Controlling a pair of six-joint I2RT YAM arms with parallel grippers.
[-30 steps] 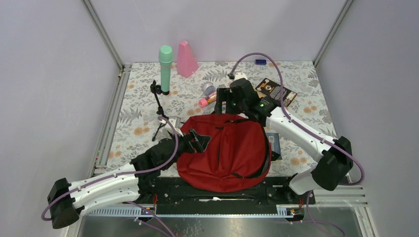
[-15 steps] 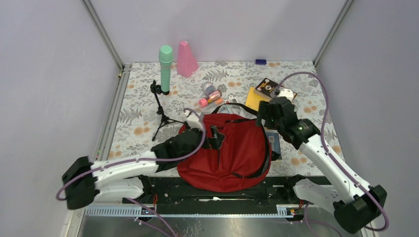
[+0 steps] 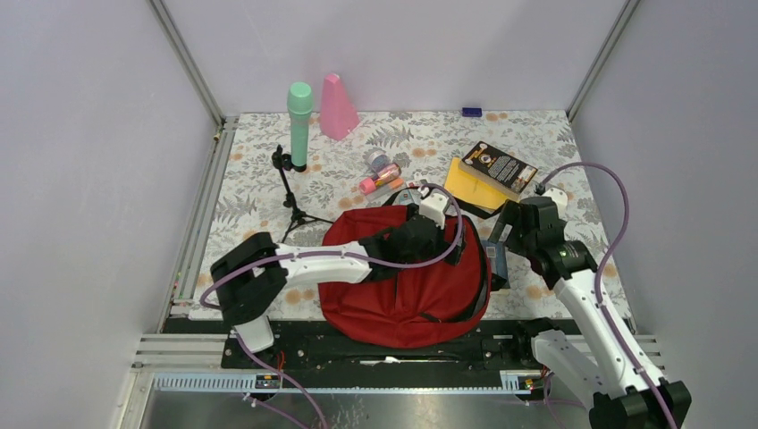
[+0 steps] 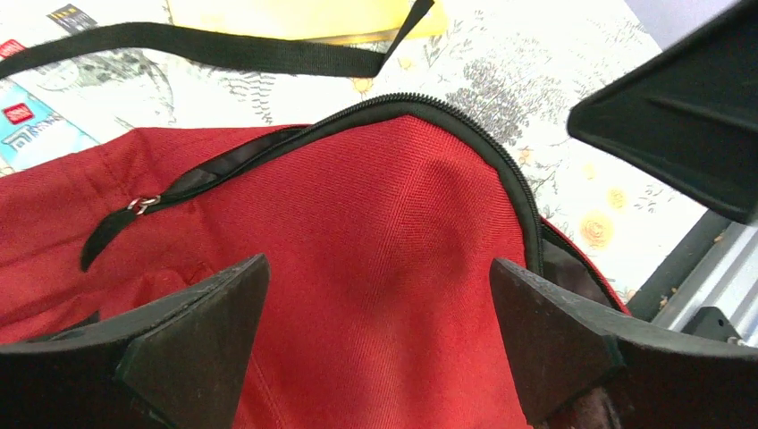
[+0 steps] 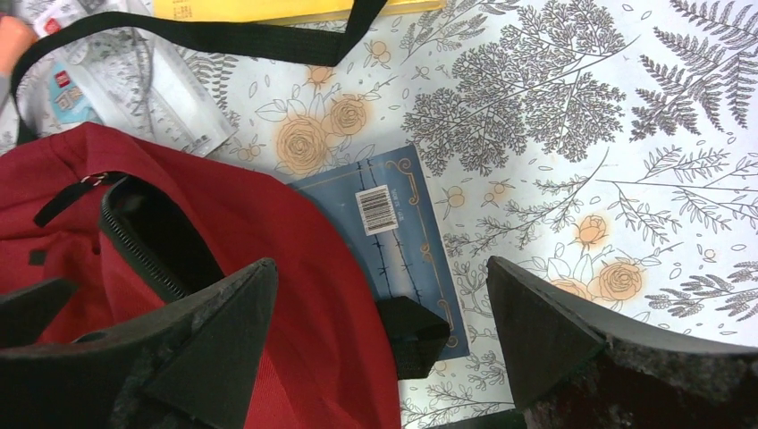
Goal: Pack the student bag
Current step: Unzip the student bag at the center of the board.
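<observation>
Jaws wide apart and empty, my left gripper (image 3: 451,248) hangs over the far right part of the red backpack (image 3: 402,299). The backpack lies flat at the near middle of the floral tabletop (image 3: 250,210), long axis running left to right, and my right gripper (image 3: 502,243), also spread and empty, sits just beside its right edge. From my left wrist, red cloth fills the gap and the black zipper (image 4: 501,152) curves ahead. From my right wrist, a dark slit by the zipper teeth (image 5: 134,246) may be the mouth, partly open; a blue book (image 5: 402,232) lies against the backpack, with bare tabletop beyond.
</observation>
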